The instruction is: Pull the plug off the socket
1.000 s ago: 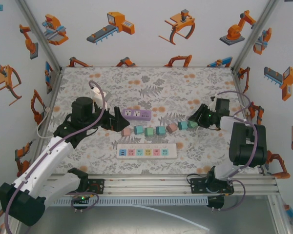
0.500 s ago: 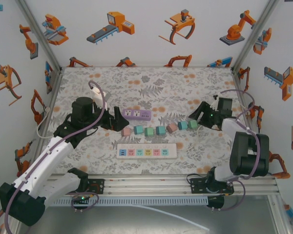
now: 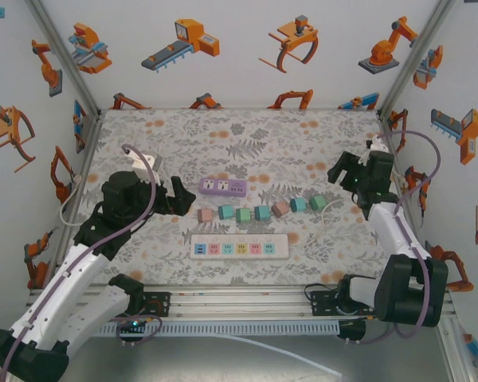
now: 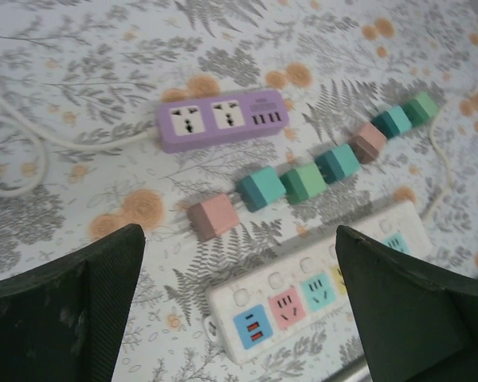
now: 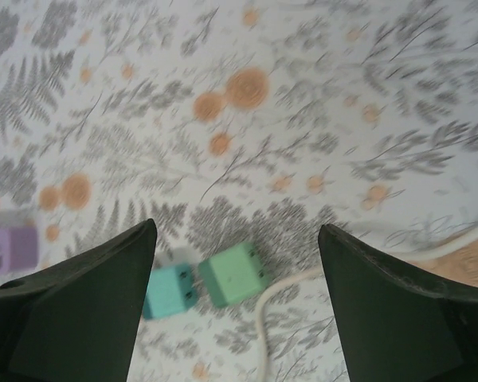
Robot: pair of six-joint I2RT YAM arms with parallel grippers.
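Note:
The purple socket strip [image 3: 221,187] [image 4: 223,119] lies flat mid-table. A chain of cube plugs [image 3: 260,212] runs below it, from a pink cube [image 3: 205,215] [image 4: 213,216] to a green end cube [image 3: 317,203] [image 5: 233,274]. The pink cube lies apart from the purple strip, its prongs bare. My left gripper [image 3: 178,199] [image 4: 237,232] hovers open, left of the strip, nothing between its fingers. Over to the right of the green cube, my right gripper [image 3: 342,172] [image 5: 237,227] hangs open above the table and holds nothing.
A white power strip [image 3: 239,248] [image 4: 319,294] with coloured outlets lies near the front edge. A white cable [image 5: 263,326] leads off the green cube towards the right. The purple strip's cable [image 4: 32,143] loops off at the left. Walls close in three sides.
My right gripper opened, let go of the green end cube and drew back to the right. My left gripper pulled back leftward, away from the purple strip's end.

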